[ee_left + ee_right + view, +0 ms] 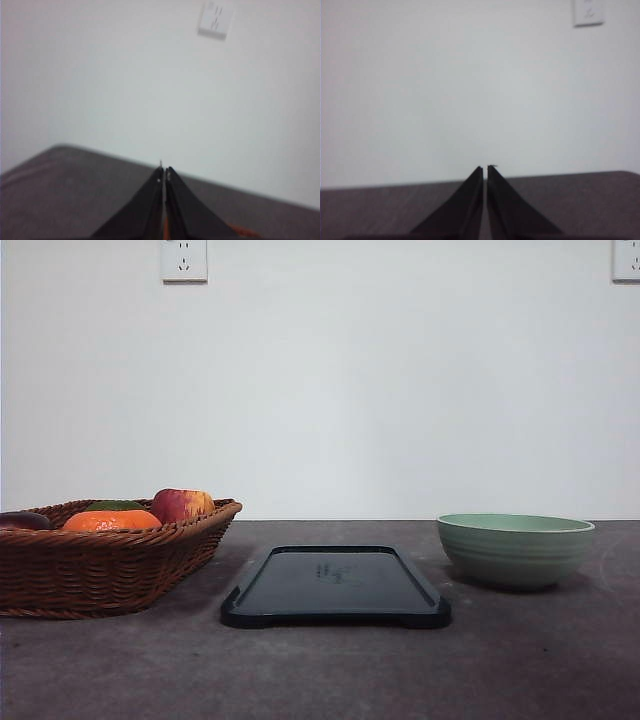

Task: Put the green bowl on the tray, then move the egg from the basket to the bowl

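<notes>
The pale green bowl (515,549) stands upright on the table at the right, apart from the tray. The black tray (336,585) lies flat in the middle with nothing on it. At the left stands the brown wicker basket (95,558), holding an orange, a red apple and other fruit; the egg is hidden from view. My left gripper (164,172) is shut with nothing between its black fingers, facing the wall with the basket's rim just below them. My right gripper (485,168) is likewise shut on nothing, pointing at the wall.
The dark table (320,670) reaches back to a white wall. Wall sockets (184,259) sit high on the wall. Bare table surface lies in front of the tray and between tray and bowl.
</notes>
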### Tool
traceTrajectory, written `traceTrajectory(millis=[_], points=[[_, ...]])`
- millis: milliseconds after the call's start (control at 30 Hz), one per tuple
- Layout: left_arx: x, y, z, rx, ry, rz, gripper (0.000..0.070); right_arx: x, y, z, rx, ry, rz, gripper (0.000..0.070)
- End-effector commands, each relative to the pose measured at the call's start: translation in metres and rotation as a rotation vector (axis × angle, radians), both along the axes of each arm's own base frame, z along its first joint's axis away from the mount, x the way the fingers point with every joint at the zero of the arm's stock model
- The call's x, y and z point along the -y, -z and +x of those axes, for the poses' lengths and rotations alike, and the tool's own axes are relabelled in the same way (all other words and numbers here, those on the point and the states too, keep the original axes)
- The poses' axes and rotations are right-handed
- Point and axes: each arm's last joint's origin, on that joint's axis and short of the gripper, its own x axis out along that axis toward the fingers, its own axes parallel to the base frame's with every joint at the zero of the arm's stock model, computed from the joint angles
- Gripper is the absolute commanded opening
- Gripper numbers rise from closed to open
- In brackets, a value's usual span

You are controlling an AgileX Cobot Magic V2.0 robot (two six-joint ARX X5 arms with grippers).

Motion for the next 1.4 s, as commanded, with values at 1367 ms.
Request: traceTrajectory(millis=[1367], points=[[0.002, -0.038, 0.116, -0.884, 0.472, -0.033, 0.0174, -0.026, -0.012, 0.132, -1.015, -0.365, -0.042, 0.0181]])
